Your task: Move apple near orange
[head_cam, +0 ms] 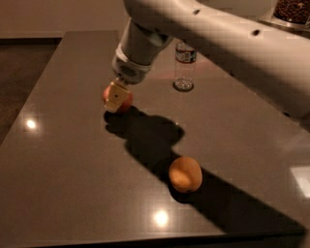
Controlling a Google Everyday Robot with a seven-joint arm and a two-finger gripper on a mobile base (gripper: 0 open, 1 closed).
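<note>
The small red apple (125,102) is at the middle left of the dark table (63,160). My gripper (116,100) reaches down from the white arm and is shut on the apple, with a cream fingertip (114,97) across its front. The apple is at or just above the tabletop. The orange (185,174) lies alone nearer the front edge, to the right of and well apart from the apple, inside the arm's shadow.
A clear plastic water bottle (184,65) stands upright behind and to the right of the gripper. A container of dark contents (293,10) sits at the top right corner. The table's left edge borders a darker floor (19,77).
</note>
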